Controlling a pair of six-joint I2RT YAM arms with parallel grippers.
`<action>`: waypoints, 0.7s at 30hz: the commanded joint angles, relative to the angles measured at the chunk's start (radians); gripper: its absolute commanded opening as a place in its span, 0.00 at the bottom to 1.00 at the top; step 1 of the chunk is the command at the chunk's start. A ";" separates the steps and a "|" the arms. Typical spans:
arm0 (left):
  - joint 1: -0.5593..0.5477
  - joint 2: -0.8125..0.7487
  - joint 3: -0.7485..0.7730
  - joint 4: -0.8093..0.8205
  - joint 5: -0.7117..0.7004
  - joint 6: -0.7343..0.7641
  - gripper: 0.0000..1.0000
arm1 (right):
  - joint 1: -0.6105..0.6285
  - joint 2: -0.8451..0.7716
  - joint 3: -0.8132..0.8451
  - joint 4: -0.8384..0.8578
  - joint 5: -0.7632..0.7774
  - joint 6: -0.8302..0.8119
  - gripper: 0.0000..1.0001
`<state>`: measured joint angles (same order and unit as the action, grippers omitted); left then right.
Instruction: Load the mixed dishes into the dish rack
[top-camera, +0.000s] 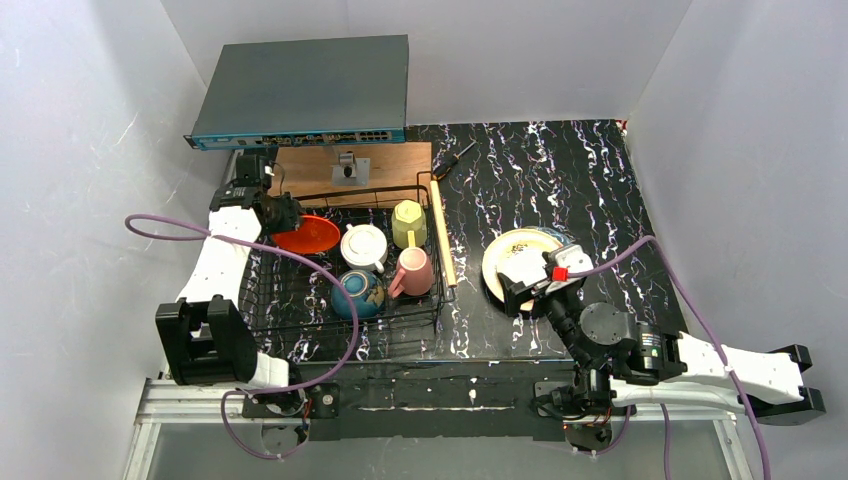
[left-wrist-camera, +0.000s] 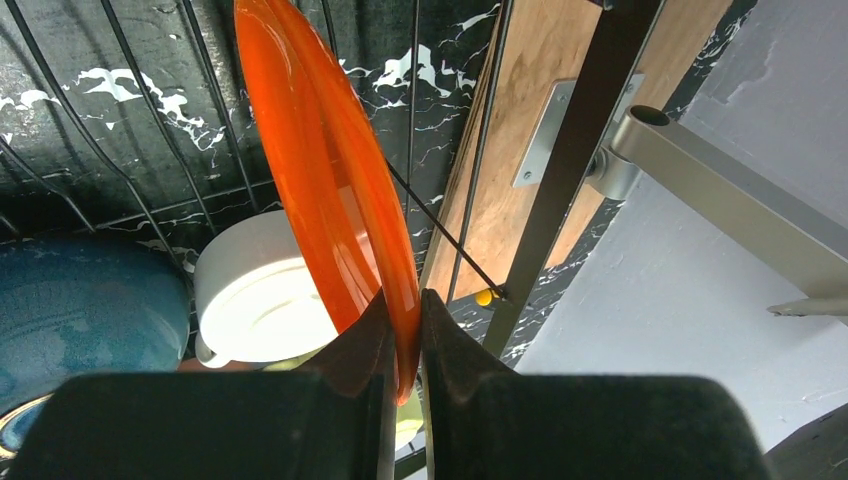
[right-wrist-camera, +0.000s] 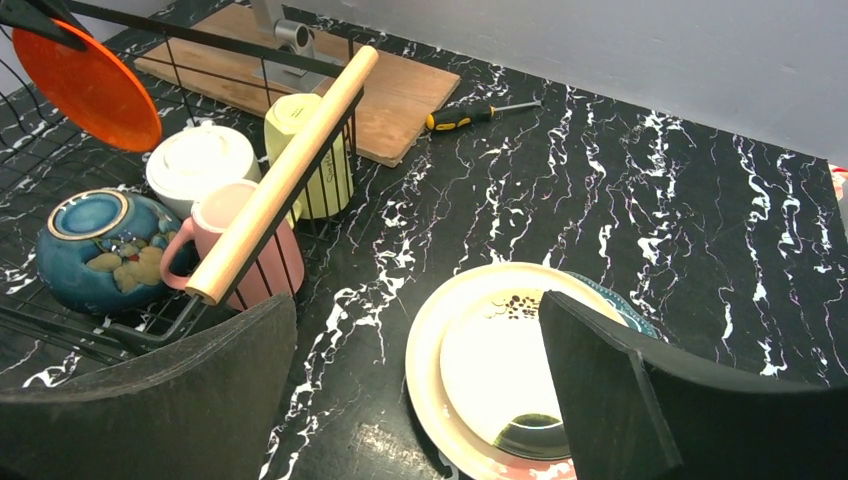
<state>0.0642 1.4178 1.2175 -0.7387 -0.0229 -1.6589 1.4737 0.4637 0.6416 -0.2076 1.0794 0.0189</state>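
Observation:
My left gripper (left-wrist-camera: 405, 330) (top-camera: 283, 215) is shut on the rim of the orange plate (left-wrist-camera: 330, 160) (top-camera: 308, 235), which it holds on edge over the far left of the dish rack (top-camera: 441, 300). In the rack sit the white cup (top-camera: 364, 245), yellow-green mug (top-camera: 408, 223), pink mug (top-camera: 414, 271) and blue-teal bowl (top-camera: 357, 293), upside down. Right of the rack, the cream plate (right-wrist-camera: 490, 350) lies on the teal plate (right-wrist-camera: 640, 322). My right gripper (right-wrist-camera: 415, 320) hangs open just above the cream plate, holding nothing.
A wooden rod handle (right-wrist-camera: 285, 170) runs along the rack's right side. Behind the rack lie a brown wooden board (top-camera: 385, 160) with a metal bracket and a screwdriver (top-camera: 455, 158). A grey network switch (top-camera: 305, 90) sits at the back. White walls enclose the table.

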 joint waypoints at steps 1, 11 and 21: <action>0.018 0.000 0.005 0.016 -0.034 0.012 0.00 | -0.003 -0.003 -0.009 0.045 0.028 -0.011 0.98; 0.024 -0.002 0.044 -0.002 -0.025 0.069 0.00 | -0.005 -0.001 -0.010 0.042 0.025 -0.008 0.98; 0.028 -0.066 0.023 -0.029 -0.024 0.085 0.00 | -0.006 -0.014 -0.040 0.078 0.017 -0.002 0.98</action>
<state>0.0841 1.3972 1.2285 -0.7575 -0.0396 -1.5833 1.4722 0.4618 0.6182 -0.2035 1.0786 0.0210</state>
